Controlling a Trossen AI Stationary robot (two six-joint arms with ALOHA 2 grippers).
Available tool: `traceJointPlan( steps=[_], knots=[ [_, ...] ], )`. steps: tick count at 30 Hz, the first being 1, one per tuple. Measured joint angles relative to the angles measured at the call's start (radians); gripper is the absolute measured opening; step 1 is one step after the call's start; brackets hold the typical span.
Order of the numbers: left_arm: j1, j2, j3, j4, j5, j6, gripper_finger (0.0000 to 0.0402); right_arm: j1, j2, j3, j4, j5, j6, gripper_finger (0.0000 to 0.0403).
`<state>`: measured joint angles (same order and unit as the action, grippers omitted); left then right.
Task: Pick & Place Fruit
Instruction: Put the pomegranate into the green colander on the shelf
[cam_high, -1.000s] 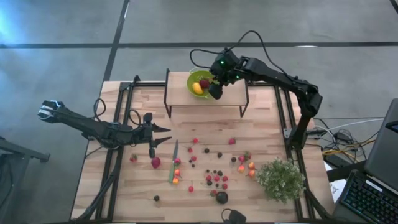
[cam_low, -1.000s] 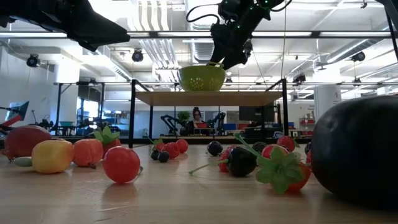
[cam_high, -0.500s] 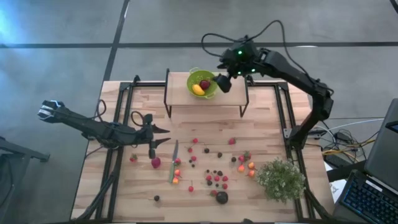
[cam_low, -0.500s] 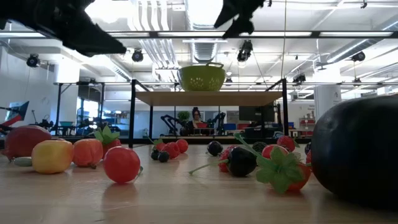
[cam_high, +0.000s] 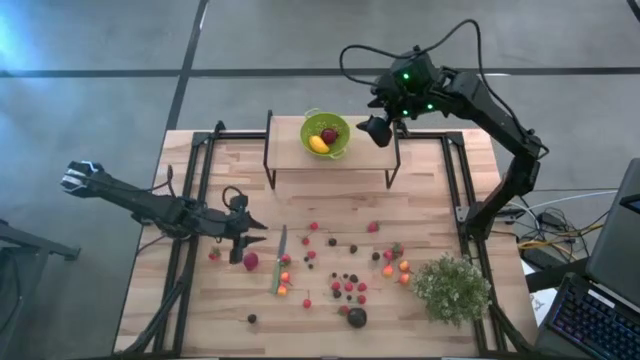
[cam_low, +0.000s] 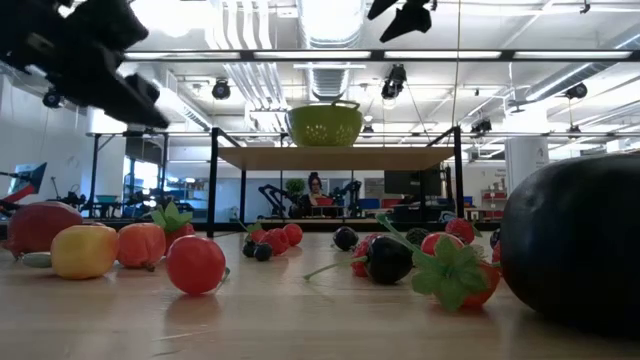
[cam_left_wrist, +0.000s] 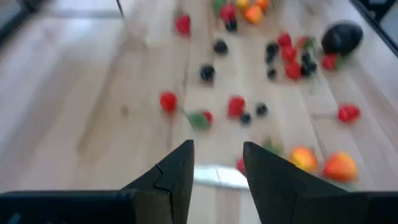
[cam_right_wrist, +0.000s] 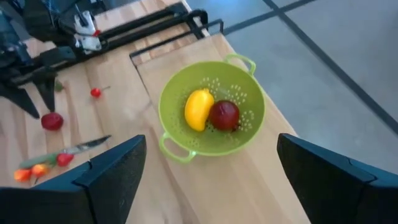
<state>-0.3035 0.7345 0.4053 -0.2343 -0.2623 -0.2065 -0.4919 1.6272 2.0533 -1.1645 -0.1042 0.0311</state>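
Evenly lit from ceiling lights, glaring white in the low view. Motion-blurred across the left wrist view, fruit smeared; soft, out of focus on the nearest dark round fruit.

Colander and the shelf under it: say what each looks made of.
Colander: probably plastic, judging by its even lime-green colour, matte surface, moulded handles and rows of drain holes. Shelf: pale wood with visible grain on top, on thin black legs, likely metal.

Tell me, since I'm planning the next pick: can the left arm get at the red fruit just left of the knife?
Probably yes. The left gripper, fingers apart and empty, hangs right by the red fruit, with nothing between; the knife lies alongside.
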Motion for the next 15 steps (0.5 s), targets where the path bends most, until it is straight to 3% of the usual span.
traceJointPlan(
  steps=[7, 15],
  knots=[
    [0.0, 0.012, 0.0, -0.176, 0.148, -0.178, 0.0183, 0.002, -0.005, 0.0, -0.059, 0.004, 0.012, 0.0354],
    [0.0, 0.026, 0.0, -0.189, 0.33, -0.246, 0.0225, 0.002, -0.005, 0.0, -0.059, 0.011, 0.022, 0.0345]
  ],
)
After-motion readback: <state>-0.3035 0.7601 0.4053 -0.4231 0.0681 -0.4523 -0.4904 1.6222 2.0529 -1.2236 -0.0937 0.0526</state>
